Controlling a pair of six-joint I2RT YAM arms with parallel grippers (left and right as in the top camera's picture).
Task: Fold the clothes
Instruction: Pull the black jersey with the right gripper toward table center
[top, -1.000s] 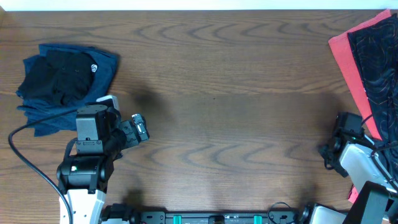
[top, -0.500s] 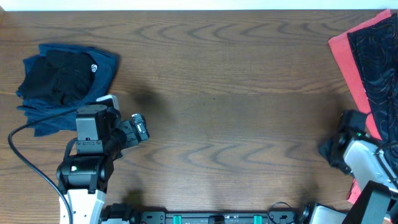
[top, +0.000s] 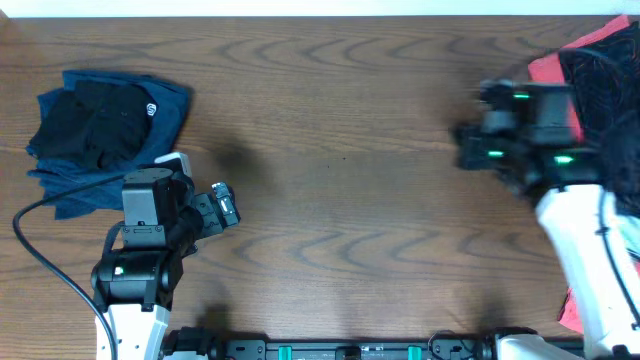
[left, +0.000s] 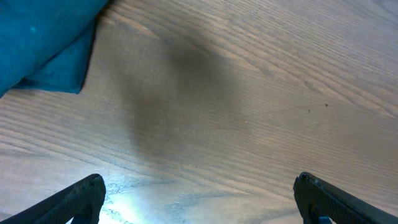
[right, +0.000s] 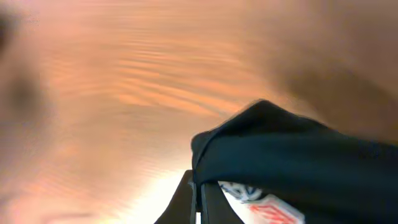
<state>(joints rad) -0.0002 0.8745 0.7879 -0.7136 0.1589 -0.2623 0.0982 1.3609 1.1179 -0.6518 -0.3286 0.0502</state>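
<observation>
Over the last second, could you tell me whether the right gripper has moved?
Yes. The right gripper, jaws shut on the black shirt, has swung away from the near edge of the table, up the overhead view, alongside the red garment.

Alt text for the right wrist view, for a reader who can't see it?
The right hand pinches a fold of the black shirt, which fills the lower right of the frame, with red and white lettering showing under it. The wooden table behind is blurred.
</observation>
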